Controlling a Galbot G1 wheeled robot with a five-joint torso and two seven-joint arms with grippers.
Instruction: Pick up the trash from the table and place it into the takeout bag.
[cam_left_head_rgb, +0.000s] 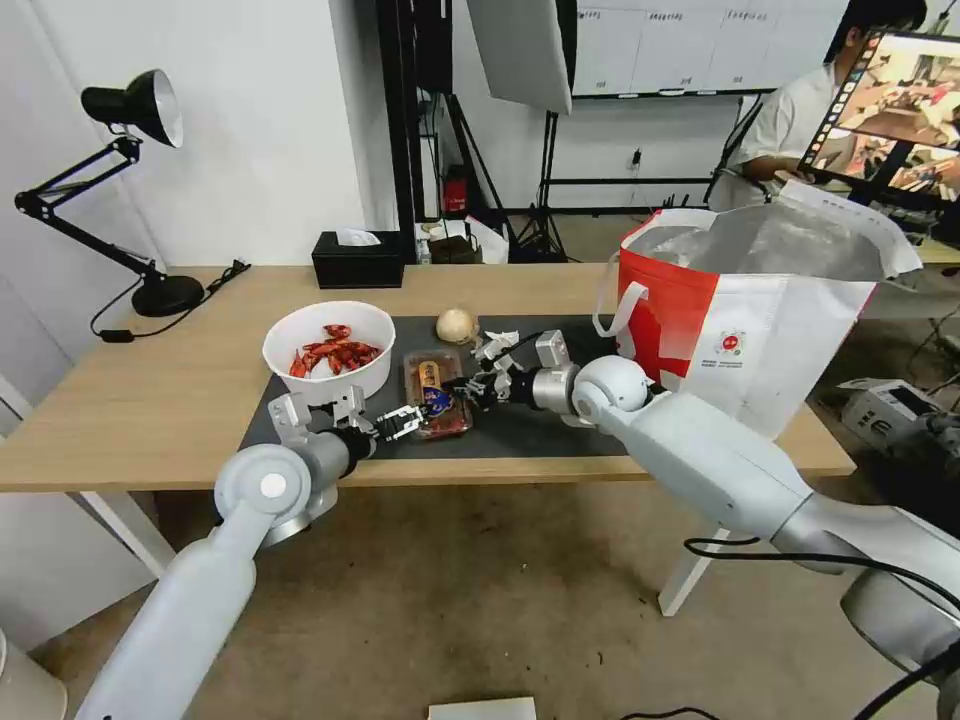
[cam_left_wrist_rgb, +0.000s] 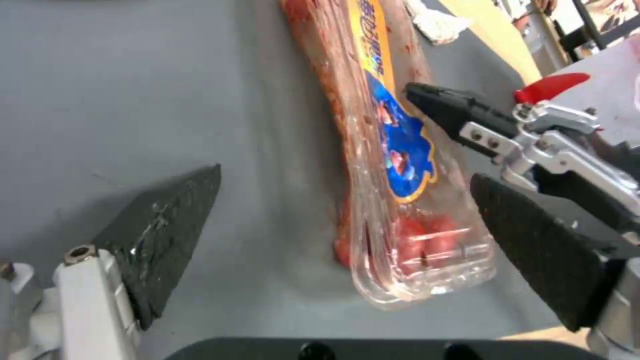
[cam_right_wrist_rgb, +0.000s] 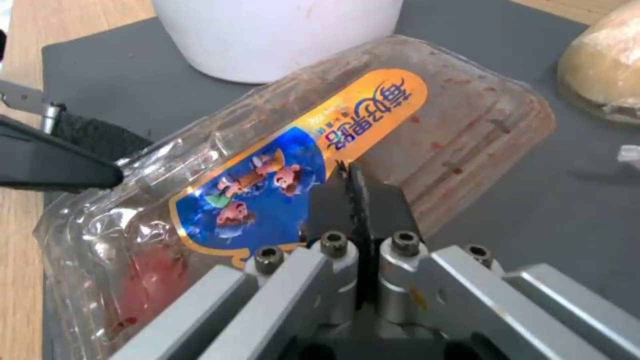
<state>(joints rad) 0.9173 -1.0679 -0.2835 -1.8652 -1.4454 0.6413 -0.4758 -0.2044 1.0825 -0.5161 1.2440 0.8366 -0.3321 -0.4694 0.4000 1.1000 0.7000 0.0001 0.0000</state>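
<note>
Both our hands met at the clear tray (cam_left_head_rgb: 437, 392) on the worktop's mat (cam_left_head_rgb: 540, 440): left hand (cam_left_wrist_rgb: 347, 235) spread open around its end, right hand (cam_right_wrist_rgb: 352, 200) pinched shut on its edge; we judged lifting toward the takeout bag (cam_left_head_rgb: 760, 320) came next

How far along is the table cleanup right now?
No trash visibly bagged yet. In hand: the right hand is shut at the clear tray's edge while the open left hand straddles its end. Left on the mat: bowl, beige lump, tissue. Takeout bag waits open.
</note>
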